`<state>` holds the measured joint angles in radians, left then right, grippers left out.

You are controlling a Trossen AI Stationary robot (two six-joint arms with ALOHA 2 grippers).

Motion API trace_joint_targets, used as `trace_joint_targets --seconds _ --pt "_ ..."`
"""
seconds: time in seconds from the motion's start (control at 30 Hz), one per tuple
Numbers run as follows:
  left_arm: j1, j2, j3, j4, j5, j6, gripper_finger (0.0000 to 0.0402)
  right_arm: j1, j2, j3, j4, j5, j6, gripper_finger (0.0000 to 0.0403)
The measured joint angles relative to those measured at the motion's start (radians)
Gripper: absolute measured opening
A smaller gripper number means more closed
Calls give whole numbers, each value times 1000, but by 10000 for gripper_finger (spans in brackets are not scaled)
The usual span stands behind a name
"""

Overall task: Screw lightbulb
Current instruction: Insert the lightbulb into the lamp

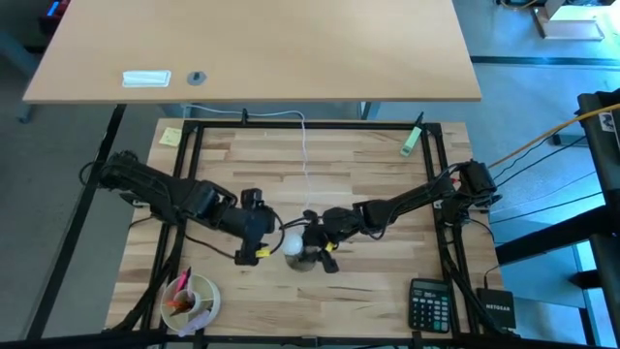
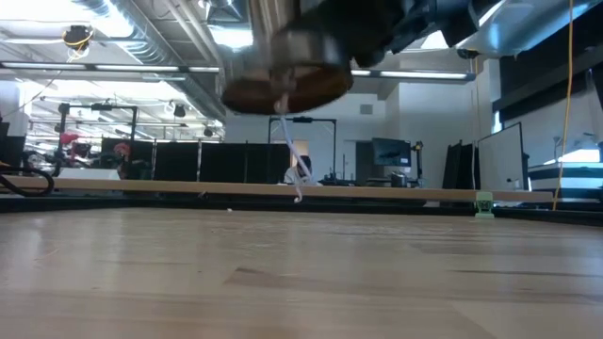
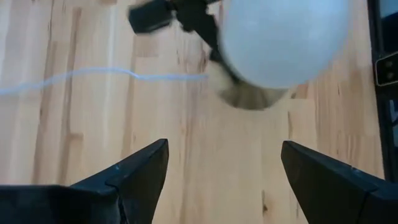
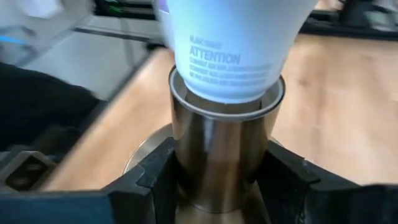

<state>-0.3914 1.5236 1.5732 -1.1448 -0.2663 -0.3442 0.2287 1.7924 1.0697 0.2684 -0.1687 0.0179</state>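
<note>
The white frosted lightbulb (image 1: 291,242) sits with its narrow end in the top of the silvery socket (image 4: 224,155), near the table's middle. My right gripper (image 1: 325,236) is shut on the socket, which hangs above the table in the low view (image 2: 283,80). The socket's thin white cord (image 2: 292,160) trails down and toward the far edge (image 1: 305,155). My left gripper (image 1: 263,236) is open just left of the bulb. The bulb's globe (image 3: 283,37) lies ahead of its fingers and apart from them. My right gripper pinches the socket's round metal neck (image 4: 217,180), just below the bulb, between its two fingers (image 4: 155,180). The fingers come from the table's right side and lie across the neck. The socket is lifted clear of the table, with the bulb in its top and the cord hanging below.
A calculator (image 1: 429,302) and a dark box (image 1: 497,308) lie at the near right. A white cup with small items (image 1: 194,301) stands at the near left. A yellow note (image 1: 170,137) and a green object (image 1: 412,141) lie along the far edge.
</note>
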Motion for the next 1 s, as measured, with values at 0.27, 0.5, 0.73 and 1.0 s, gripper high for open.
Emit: trace_joint_targets --seconds 0.27,0.5,0.73,1.0 --pt "-77 -7 -18 3 -164 -143 300 -7 45 -1 -11 164 -1 178" --pt "-134 -7 -21 1 -250 -225 300 -8 157 -1 98 173 -1 178" --pt "-159 -7 -104 0 -326 -361 300 -9 201 -2 154 257 1 178" --pt "-159 -7 -143 42 -327 -390 300 -8 201 -2 148 256 3 178"
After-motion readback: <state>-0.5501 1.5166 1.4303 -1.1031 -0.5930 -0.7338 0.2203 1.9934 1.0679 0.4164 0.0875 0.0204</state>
